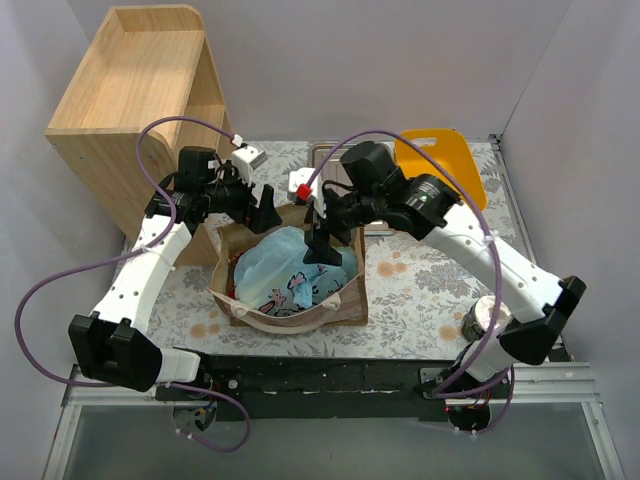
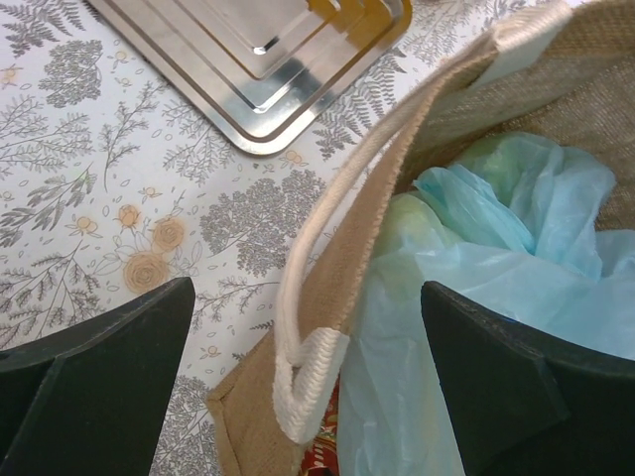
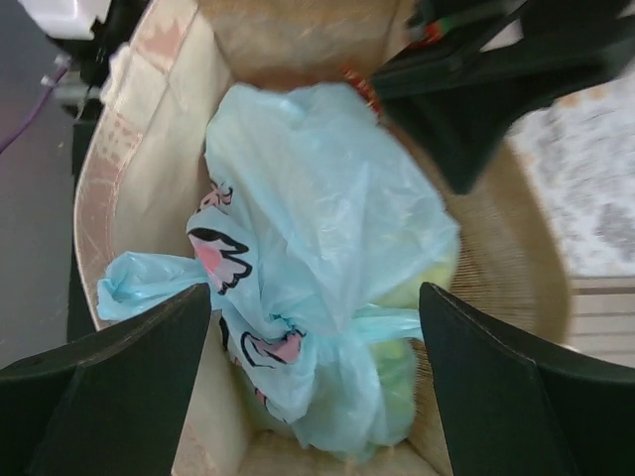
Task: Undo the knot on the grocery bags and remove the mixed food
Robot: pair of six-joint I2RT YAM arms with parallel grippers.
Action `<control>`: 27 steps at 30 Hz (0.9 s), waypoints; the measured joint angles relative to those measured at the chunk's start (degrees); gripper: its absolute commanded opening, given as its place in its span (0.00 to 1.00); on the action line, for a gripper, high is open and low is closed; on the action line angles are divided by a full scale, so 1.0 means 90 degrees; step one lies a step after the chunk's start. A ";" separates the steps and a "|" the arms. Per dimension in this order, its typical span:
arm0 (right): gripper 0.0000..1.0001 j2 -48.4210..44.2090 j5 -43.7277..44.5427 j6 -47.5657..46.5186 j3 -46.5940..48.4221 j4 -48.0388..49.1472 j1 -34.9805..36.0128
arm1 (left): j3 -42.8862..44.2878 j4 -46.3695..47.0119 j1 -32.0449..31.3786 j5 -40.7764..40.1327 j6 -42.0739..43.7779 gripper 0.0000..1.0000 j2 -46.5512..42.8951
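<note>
The brown bag holds the blue bag, stuffed down inside it. The left gripper hangs at the brown bag's 11 o'clock rim, jaws wide, holding nothing. The right gripper, equally wide and empty, hovers at 1 o'clock over the knot (not yet untied).

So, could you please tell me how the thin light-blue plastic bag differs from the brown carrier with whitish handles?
The light-blue plastic bag is tied shut at a knot; the brown carrier stands open. The plastic bag is smaller and sits inside the carrier. The plastic bag is thin crinkled film; the carrier is coarse weave.
</note>
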 measured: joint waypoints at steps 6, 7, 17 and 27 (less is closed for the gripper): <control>0.98 0.0877 -0.0189 -0.0114 -0.0155 -0.0328 0.0029 | 0.0000 0.0138 0.0000 -0.0236 -0.0202 0.98 0.0051; 0.98 0.0952 -0.0185 -0.0131 -0.0211 -0.0338 0.0032 | 0.0000 0.0151 0.0000 -0.0240 -0.0228 0.98 0.0051; 0.01 0.1061 0.0063 -0.0374 -0.0563 -0.0379 0.0345 | 0.0000 0.0313 0.0000 -0.0238 -0.0389 0.98 0.0053; 0.01 0.0901 0.0488 -0.0811 0.1520 -0.1209 0.0296 | -0.0005 0.0469 0.0034 -0.0274 -0.0593 0.98 0.0053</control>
